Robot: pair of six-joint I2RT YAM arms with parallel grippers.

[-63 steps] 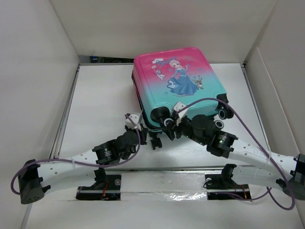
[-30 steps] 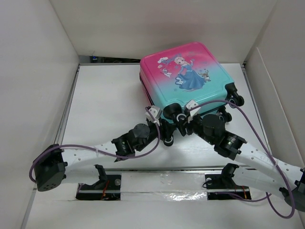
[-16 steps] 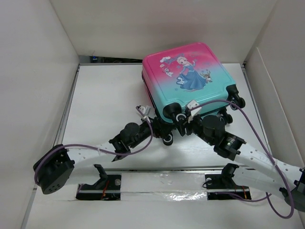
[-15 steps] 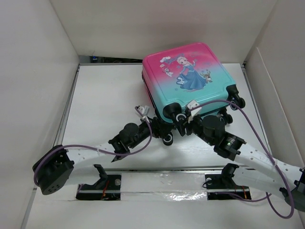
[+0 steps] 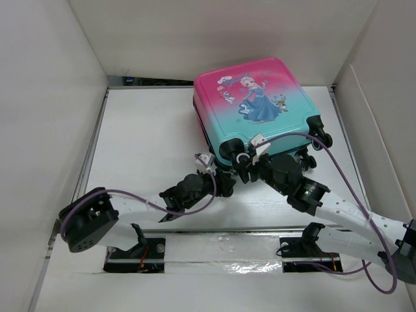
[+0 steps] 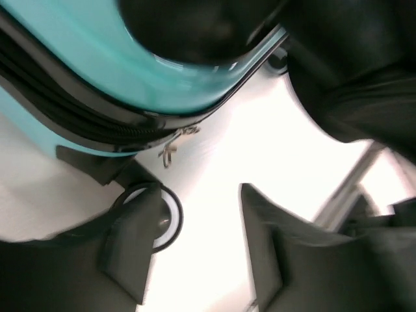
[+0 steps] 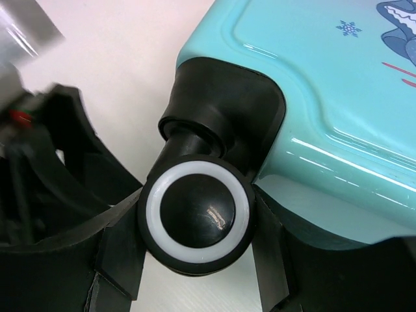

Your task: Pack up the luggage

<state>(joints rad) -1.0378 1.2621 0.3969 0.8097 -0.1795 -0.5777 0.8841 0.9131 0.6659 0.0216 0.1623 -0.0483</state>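
The suitcase point(image 5: 260, 110) lies flat and zipped shut on the far right part of the white surface point(image 5: 143, 143), picture side up, its wheeled end towards the arms.

The hard shell looks stiff and glossy, so fingers would likely slide off the broad faces. It is probably light (a child's case), and it should skid or pivot readily when pushed. Better holds are the black wheel housings and the rim by the zipper. The small zip pull point(image 6: 172, 149) hanging at the near corner looks like the part to take for opening it, though it is thin and loose.

The right gripper point(image 7: 195, 250) is closed on 1 corner wheel point(image 7: 195, 214), a finger pressed against each side. A wheel can swivel, so this hold may let the case twist. The left gripper point(image 6: 195, 253) is open with only bare surface between its fingers, just below the zip pull. A second wheel point(image 6: 159, 218) sits just beside 1 finger.

Both arms crowd the same near corner and could foul each other. The purple cable point(image 5: 338, 175) loops over the wheeled end. The right side wall point(image 5: 383, 97) stands near the case, limiting room for the lid to swing.
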